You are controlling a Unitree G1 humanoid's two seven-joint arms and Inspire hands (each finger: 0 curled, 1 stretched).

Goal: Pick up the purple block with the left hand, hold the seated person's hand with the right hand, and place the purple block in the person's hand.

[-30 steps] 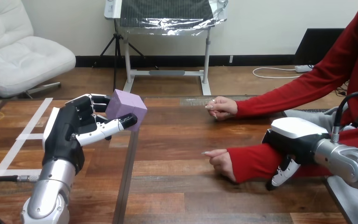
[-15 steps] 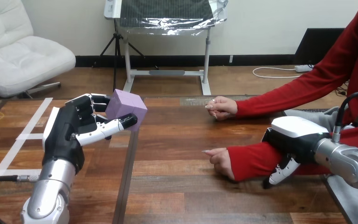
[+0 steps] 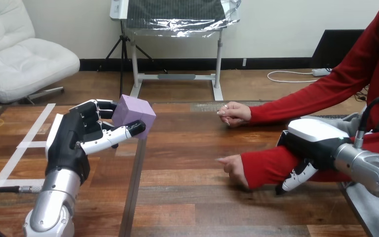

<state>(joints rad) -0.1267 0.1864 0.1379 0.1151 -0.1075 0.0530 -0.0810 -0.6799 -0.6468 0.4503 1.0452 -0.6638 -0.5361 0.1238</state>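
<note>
1. Since the last look, my right hand (image 3: 312, 140) has slightly lifted the person's forearm (image 3: 264, 168), fingers curled round it.
2. My left hand (image 3: 76, 136) stays clamped on the purple block (image 3: 134, 114), raised above the desk (image 3: 192, 197).

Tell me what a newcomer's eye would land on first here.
The purple block stands out first, held up at the view's left between the fingers and thumb of the left hand. Next comes the right hand, lying over the person's red-sleeved forearm at the right. The person's nearer hand reaches toward the middle of the wooden table.
</note>
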